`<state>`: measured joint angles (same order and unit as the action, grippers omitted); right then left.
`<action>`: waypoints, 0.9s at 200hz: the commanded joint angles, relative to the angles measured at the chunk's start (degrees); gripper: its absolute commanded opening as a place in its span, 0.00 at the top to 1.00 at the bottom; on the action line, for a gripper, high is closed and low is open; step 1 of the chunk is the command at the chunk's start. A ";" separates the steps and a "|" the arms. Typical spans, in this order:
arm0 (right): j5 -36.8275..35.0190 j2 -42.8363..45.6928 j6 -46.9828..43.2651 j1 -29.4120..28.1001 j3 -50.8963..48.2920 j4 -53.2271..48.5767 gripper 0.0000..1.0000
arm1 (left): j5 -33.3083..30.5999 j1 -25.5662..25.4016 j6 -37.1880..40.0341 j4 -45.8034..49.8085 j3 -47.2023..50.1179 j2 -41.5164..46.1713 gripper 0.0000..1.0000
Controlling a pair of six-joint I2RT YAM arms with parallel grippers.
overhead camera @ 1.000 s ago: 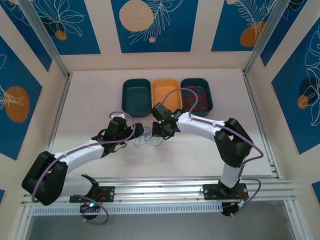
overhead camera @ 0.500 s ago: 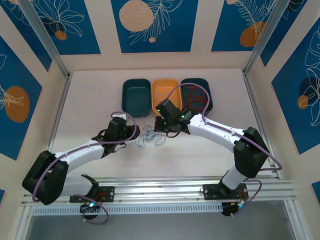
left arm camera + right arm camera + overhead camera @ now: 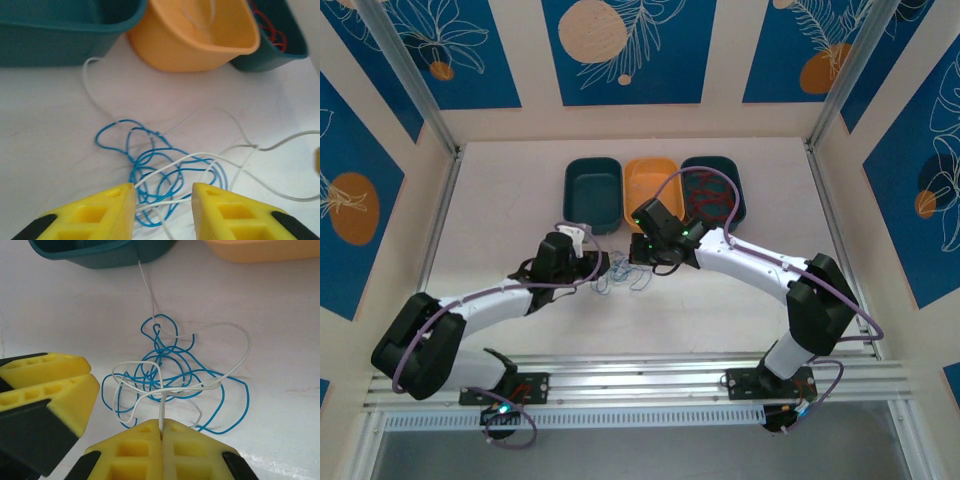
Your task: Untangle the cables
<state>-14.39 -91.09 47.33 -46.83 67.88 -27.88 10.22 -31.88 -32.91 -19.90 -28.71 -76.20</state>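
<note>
Left end effector (image 3: 164, 192) just scooted in on tangle (image 3: 620, 280). Fingers went from wide to a narrow gap and now straddle white cable (image 3: 197, 154) strands over blue cable (image 3: 150, 167), not pinching yet imo. Right end effector (image 3: 162, 426) eased back toward orange bin (image 3: 650, 180), clamped on white cable. Tangle sits on bench (image 3: 510, 200) just in front of that bin. Looks like setup for pulling white free of blue. No brands, labels or readable writing anywhere.
</note>
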 commanded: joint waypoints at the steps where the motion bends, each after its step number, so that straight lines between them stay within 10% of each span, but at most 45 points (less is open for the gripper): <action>1: 0.67 -0.01 1.34 0.49 -0.64 -0.95 1.00 | 3.65 -0.99 5.77 -5.91 1.23 -0.26 0.64; 127: 3.49 1.00 1.60 1.47 -0.47 0.31 1.00 | -0.98 -6.72 14.10 -8.22 -0.16 -8.57 0.54; 180: 3.06 1.82 1.70 1.64 -0.99 0.24 1.00 | -0.35 -7.10 11.02 -9.19 -2.02 -11.10 0.79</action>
<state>-11.77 -91.07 48.16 -45.63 67.72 -27.73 9.43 -38.41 -20.80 -26.72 -28.75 -86.19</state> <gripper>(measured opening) 0.055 0.254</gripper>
